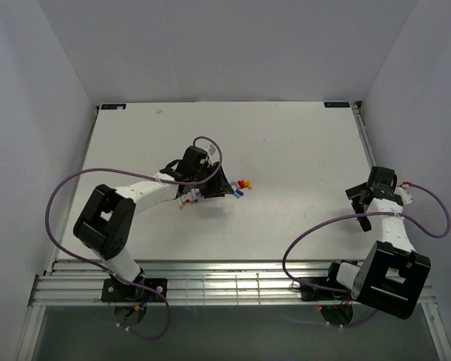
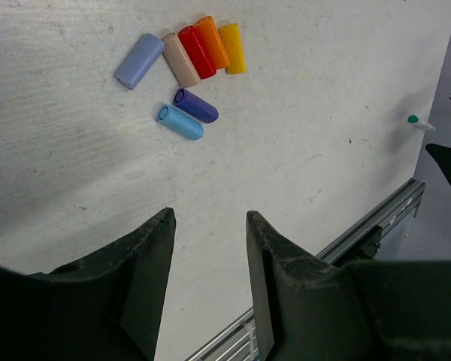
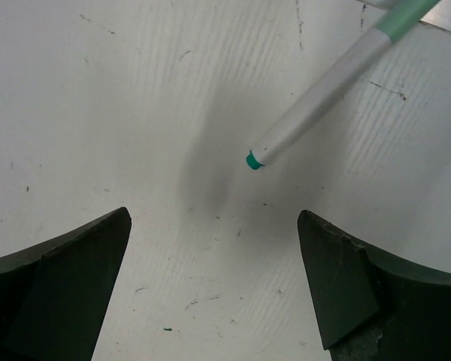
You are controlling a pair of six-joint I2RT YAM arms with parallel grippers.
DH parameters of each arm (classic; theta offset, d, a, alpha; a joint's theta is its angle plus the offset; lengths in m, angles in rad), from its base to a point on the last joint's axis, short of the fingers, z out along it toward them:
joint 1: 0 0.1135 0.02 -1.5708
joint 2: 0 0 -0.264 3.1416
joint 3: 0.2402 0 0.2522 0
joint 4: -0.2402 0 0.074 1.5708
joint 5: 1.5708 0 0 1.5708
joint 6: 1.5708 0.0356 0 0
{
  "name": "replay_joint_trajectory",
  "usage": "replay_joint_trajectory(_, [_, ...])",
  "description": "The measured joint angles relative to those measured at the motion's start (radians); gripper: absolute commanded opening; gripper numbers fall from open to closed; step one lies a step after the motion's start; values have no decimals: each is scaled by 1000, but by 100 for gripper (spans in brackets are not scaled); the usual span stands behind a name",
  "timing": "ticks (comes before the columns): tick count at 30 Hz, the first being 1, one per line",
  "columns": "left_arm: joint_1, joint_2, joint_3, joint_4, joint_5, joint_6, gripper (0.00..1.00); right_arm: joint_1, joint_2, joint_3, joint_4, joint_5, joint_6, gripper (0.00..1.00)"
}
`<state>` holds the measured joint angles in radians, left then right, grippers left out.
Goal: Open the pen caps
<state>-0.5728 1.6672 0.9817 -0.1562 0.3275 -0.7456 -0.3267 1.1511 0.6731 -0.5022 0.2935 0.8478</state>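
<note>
On the white table (image 1: 301, 150), two small blue tags (image 1: 113, 106) sit at the back corners; their print is too small to read.

- The left arm (image 1: 135, 197) reaches to mid-table. The right arm (image 1: 387, 226) is folded near the right edge.
- Left gripper (image 2: 210, 252): fingers (image 2: 154, 278) spread with nothing between them, only bare table in the gap. It hovers near the caps, not touching them.
- Right gripper (image 3: 210, 282): fingers (image 3: 68, 286) set wide apart and holding nothing.
- A pen (image 3: 323, 90) lies on the table just beyond the right gripper's gap. It has a pale barrel, a small green tip toward the camera and a green band at the far end. No lettering is visible on it.
- Under the left wrist in the top view there is what looks like a bunch of white pens (image 1: 189, 199), but it's hard to tell at this size.
- Pen caps (image 2: 197, 51): seven loose on the table ahead of the left gripper, centre of the table, off any pen.
  - Periwinkle, beige, red, orange and yellow lie fanned side by side, touching.
  - Purple and light blue lie paired just below them, with their hollow ends showing.
  - None of them shows any marking.
</note>
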Motion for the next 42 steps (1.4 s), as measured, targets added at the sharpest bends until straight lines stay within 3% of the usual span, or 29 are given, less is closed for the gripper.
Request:
replay_joint_trajectory(13, [-2,-11,-40,-5,7,-10,50,-63,32,6,-51,101,92,100])
replay_joint_trajectory(21, [-5,-51,-58,-20,10,-10,50,-100,163,24,-43,102,103,89])
replay_joint_trajectory(42, [-5,-80,-58,-18,25,-5,50,-113,277,57,22,116,103,88])
